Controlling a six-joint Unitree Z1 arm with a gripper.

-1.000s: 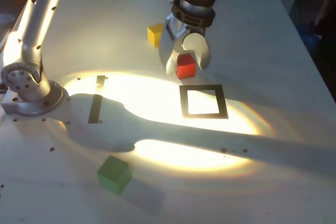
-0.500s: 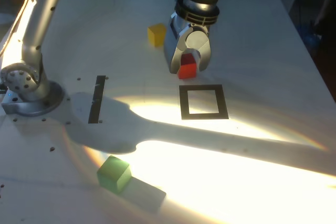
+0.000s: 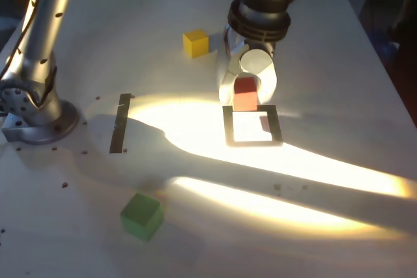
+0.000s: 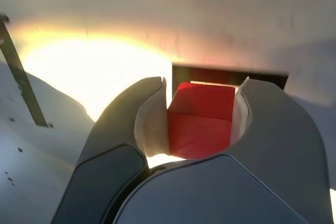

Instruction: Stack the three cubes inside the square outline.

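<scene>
Exterior view: off-arm cam, raised, looks down at a slant over the counter (image 3: 339, 219) – nearly the whole top, far edge near the top of frame, arm base (image 3: 49, 123) at the exterior view's left. Mid-range, wide. Wrist view: close-up, rides the arm, looks past the gripper (image 4: 202, 124) down to the counter; jaws fill the near part. Shared: red cube (image 3: 245, 94), square outline (image 3: 276, 125), black tape strip (image 3: 120, 124). Yellow cube (image 3: 195, 43), green cube (image 3: 142, 216) – exterior view only.
</scene>
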